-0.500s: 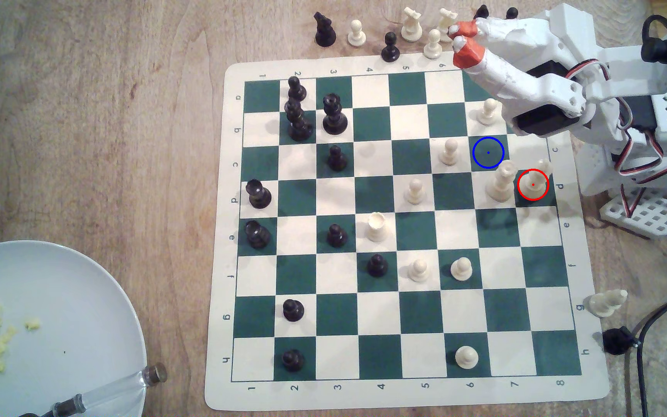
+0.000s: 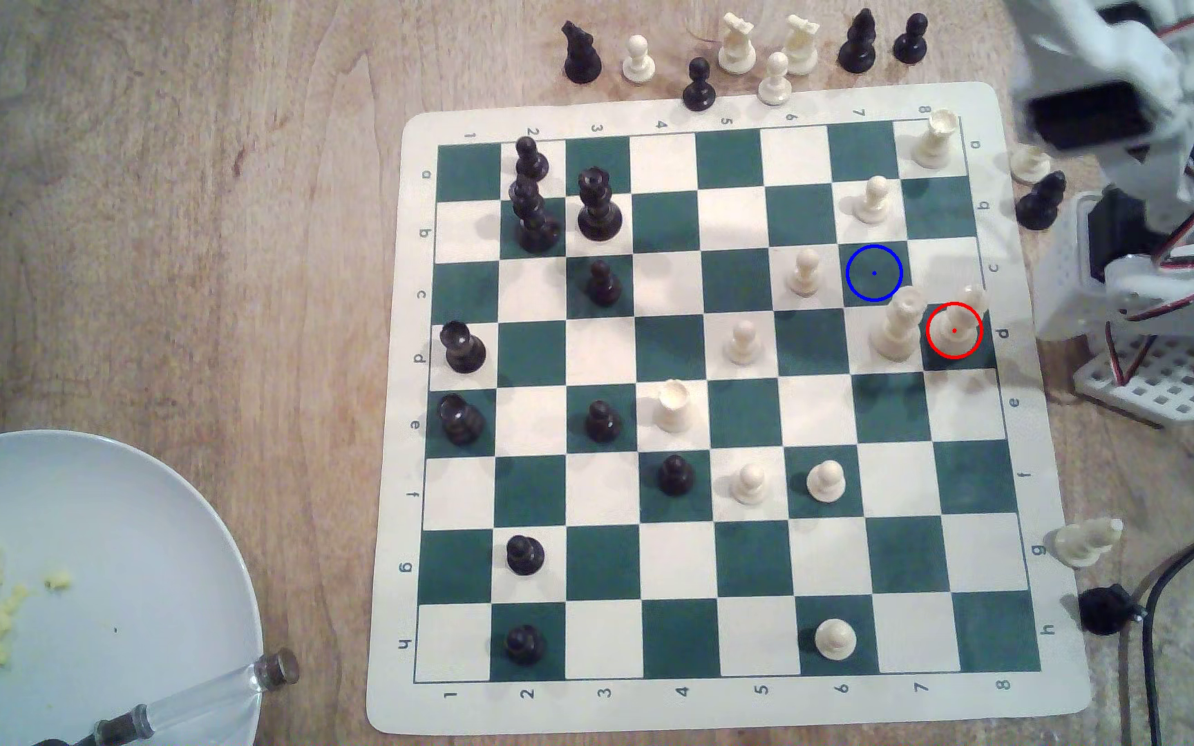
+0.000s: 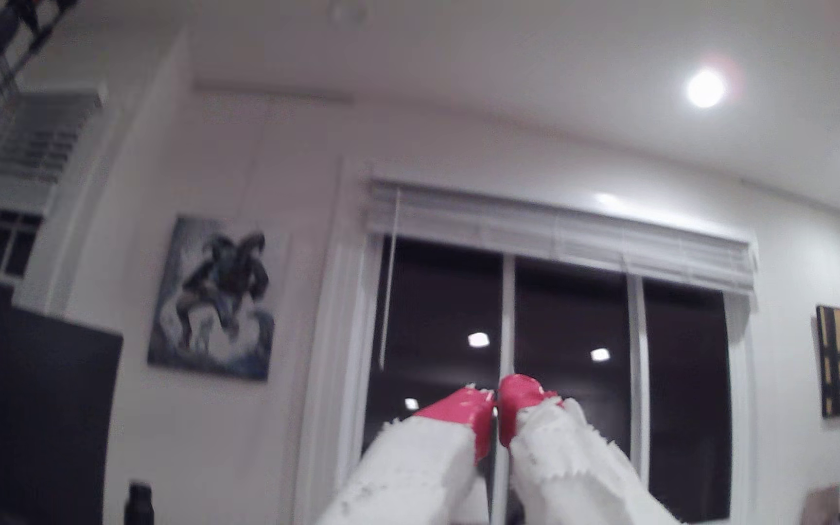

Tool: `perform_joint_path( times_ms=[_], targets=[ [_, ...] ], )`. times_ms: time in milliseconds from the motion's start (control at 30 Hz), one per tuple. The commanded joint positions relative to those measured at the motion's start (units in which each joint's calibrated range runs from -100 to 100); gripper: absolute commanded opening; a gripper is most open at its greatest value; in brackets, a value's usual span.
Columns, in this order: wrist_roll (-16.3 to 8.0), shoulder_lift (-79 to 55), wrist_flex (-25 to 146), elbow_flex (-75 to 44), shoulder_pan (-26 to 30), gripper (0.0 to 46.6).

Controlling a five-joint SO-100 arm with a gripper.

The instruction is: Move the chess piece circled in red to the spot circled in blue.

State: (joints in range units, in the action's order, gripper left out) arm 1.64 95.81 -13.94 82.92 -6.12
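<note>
We see a green-and-cream vinyl chessboard (image 2: 723,423) on a wooden table. Our white arm's red-tipped gripper (image 3: 497,401) points at a dark window, tips pressed together, holding nothing. The tall cream-white piece circled in red (image 2: 962,323) stands at the board's right edge in the exterior view, diagonally next to the green square ringed in blue (image 2: 874,273).

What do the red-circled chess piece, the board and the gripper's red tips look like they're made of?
Chess piece circled in red: probably cream plastic with a smooth, faintly glossy surface. Board: likely a flexible vinyl or rubber mat, matte, with rounded corners. Gripper: rough white fingers, possibly printed plastic; glossy red tips look like tape or coating.
</note>
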Motion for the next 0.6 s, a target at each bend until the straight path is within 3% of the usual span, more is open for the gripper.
perform_joint_path(
  times_ms=[0, 267, 500, 567],
  targets=[
    [-0.10, -0.06, 20.74, -11.02, -3.85, 0.2],
    [-0.15, -0.99, 61.36, -30.15, -17.07, 0.2],
    [-0.15, -2.18, 77.17, -41.12, -18.32, 0.7],
    [-0.20, -2.86, 82.33, -43.75, -17.85, 5.6]
  ],
)
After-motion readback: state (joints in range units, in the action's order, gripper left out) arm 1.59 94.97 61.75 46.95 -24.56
